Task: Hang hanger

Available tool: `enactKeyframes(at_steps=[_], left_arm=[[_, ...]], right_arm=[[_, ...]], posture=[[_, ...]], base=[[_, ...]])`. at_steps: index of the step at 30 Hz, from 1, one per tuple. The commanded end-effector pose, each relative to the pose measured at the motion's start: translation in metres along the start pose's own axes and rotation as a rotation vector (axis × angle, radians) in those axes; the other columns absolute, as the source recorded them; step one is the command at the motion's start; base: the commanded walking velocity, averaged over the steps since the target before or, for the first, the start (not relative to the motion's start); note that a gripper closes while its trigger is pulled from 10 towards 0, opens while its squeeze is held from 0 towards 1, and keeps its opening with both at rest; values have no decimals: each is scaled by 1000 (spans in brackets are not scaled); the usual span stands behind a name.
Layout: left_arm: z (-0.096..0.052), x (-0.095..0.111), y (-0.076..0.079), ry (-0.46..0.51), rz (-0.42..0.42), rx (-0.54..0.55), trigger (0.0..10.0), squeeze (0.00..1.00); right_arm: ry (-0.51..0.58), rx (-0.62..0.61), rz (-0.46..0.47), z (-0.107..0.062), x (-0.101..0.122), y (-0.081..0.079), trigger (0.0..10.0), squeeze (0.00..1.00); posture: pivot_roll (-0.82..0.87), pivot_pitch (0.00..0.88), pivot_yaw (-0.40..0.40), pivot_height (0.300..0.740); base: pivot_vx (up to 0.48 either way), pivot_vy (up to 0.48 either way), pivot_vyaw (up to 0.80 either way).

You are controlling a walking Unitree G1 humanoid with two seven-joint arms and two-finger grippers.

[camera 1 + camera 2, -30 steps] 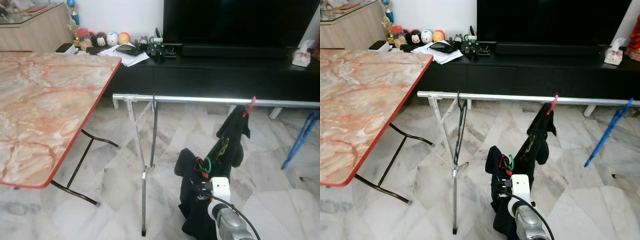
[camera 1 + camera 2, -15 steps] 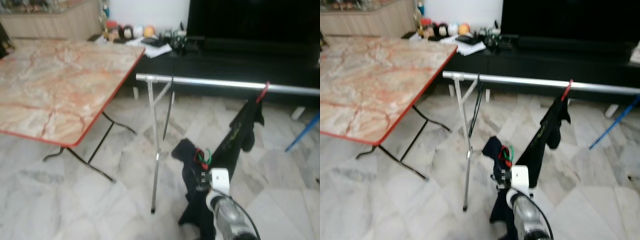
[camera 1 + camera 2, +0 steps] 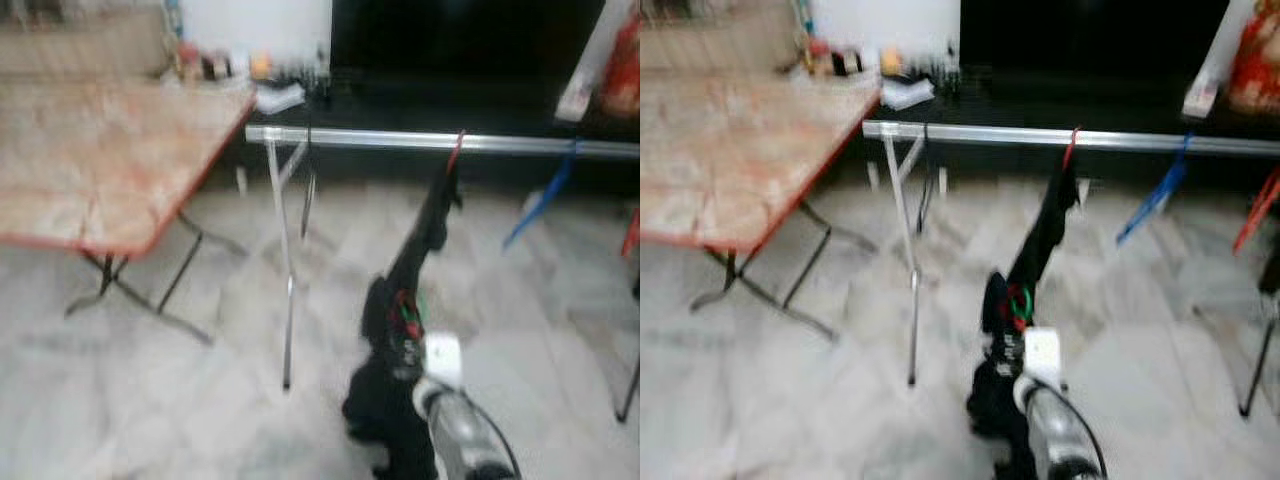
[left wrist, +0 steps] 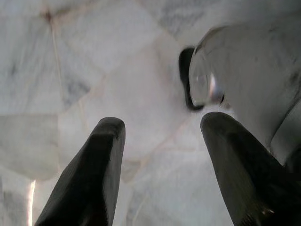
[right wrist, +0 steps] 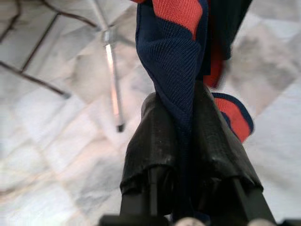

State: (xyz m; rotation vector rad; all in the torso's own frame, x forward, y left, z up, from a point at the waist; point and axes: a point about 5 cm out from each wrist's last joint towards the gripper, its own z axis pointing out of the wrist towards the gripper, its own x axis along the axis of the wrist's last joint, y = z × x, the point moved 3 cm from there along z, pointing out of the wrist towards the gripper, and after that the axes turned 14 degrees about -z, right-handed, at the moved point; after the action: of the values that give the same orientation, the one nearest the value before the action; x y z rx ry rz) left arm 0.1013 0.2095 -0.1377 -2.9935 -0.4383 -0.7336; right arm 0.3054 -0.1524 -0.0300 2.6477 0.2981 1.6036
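Observation:
A black garment (image 3: 400, 330) hangs from a red hanger hook (image 3: 455, 150) on the silver rail (image 3: 400, 139) of a clothes rack. My right gripper (image 5: 181, 113) is shut on another garment, dark navy with red; in the right wrist view the knit cloth is pinched between both black fingers (image 5: 150, 127). In the left eye view the right gripper (image 3: 405, 350) sits low, in front of the rack, with its silver arm below. My left gripper (image 4: 162, 136) is open over bare marble floor, with nothing between its fingers.
A marble-topped folding table (image 3: 100, 160) stands at the left. The rack's thin leg (image 3: 287, 290) stands between table and garment. A blue hanger (image 3: 540, 195) hangs further right on the rail, and a red one (image 3: 1260, 205) beyond it. A black TV cabinet (image 3: 450, 95) lies behind.
The whole view has shifted and blurred, so the camera has moved: rack and table look farther off. My right gripper stays shut on the navy garment; the black one still hangs from the rail.

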Motion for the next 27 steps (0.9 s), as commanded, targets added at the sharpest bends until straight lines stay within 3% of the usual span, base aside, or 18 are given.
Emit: enactKeyframes(at_steps=[1,8,21,27], left_arm=[[-2,-8,-5,-24,-6,19,10000,0],[-5,-10,-19,-32,-11,32,10000,0],[-7,-14,-25,-45,-12,34,10000,0],[-7,-15,-26,-44,-14,39,10000,0]], right_arm=[[13,-13,-1,0,2,5,10000,0],[8,-15,-2,0,1,5,10000,0],[7,-11,2,0,1,4,10000,0],[8,-11,5,0,2,3,10000,0]], posture=[[-3,7,21,740],[-4,17,18,740],[0,21,18,740],[3,25,19,740]], base=[[-352,0,0],[-355,0,0],[-366,0,0],[0,0,0]])
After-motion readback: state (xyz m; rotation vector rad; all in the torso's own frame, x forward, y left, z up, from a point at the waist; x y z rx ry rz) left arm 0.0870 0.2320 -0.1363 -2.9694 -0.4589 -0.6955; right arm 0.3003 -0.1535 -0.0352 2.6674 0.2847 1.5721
